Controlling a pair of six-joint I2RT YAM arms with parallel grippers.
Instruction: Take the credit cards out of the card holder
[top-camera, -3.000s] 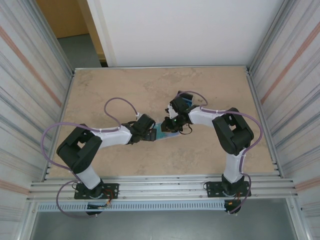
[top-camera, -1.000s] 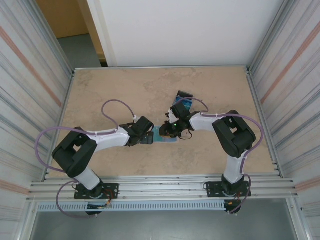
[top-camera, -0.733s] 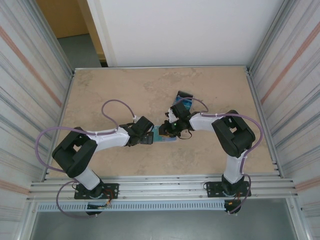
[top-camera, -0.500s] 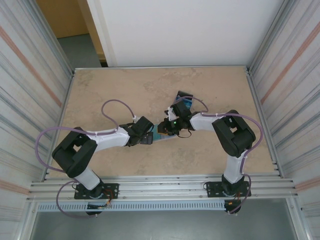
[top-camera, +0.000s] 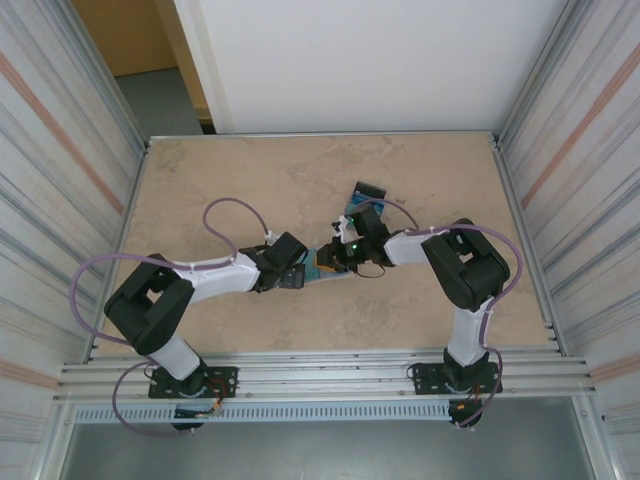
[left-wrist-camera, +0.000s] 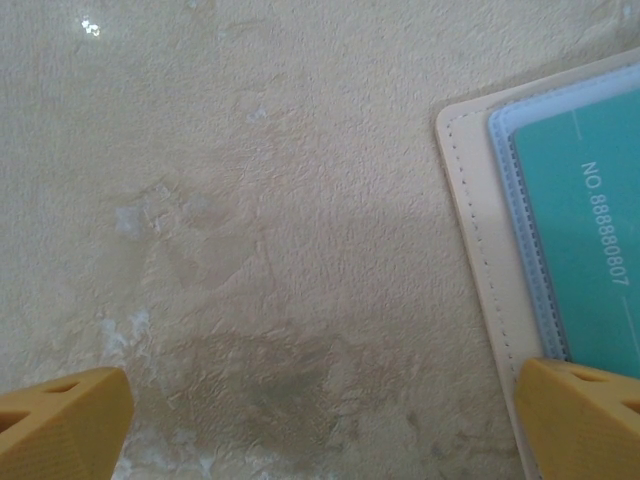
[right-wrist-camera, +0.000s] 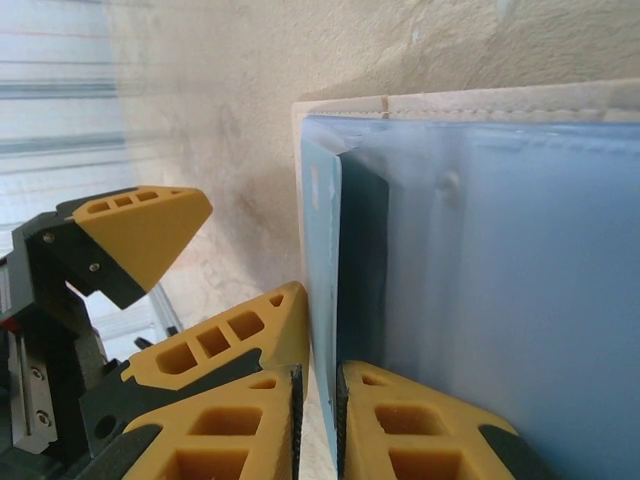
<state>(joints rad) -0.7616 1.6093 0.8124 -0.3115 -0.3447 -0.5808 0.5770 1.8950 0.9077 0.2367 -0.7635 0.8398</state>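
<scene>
Credit cards sit in the card holder (left-wrist-camera: 478, 250), which lies spread open on the table (top-camera: 250, 180) near its middle, between the two grippers. From the left wrist we see one teal card (left-wrist-camera: 590, 260) with a printed number tucked in a pale blue pocket, inside the beige stitched rim. The left gripper (left-wrist-camera: 320, 428) has its fingers spread wide. One yellow fingertip (left-wrist-camera: 62, 425) hangs over bare table and the other (left-wrist-camera: 582, 415) lies over the near corner of the card holder, though we cannot tell whether it presses down. Nothing sits between them. The right gripper (right-wrist-camera: 318, 420) has its fingers (right-wrist-camera: 425, 440) drawn almost together, leaving only a thin slit. A thin pale blue edge of the card holder's lining runs into that slit, but the fingers are not closed on it. We cannot tell whether a card is between them as well. A dark strip shows just behind that edge, and we cannot say whether it is a card or a shadow. The left arm reaches from the near left with its elbow folded and its forearm low, pointing right. The right arm comes from the near right, with its elbow raised and its forearm pointing left, so the two wrists meet nose to nose. A small dark-edged box (top-camera: 368, 195) lies just beyond the right wrist.
</scene>
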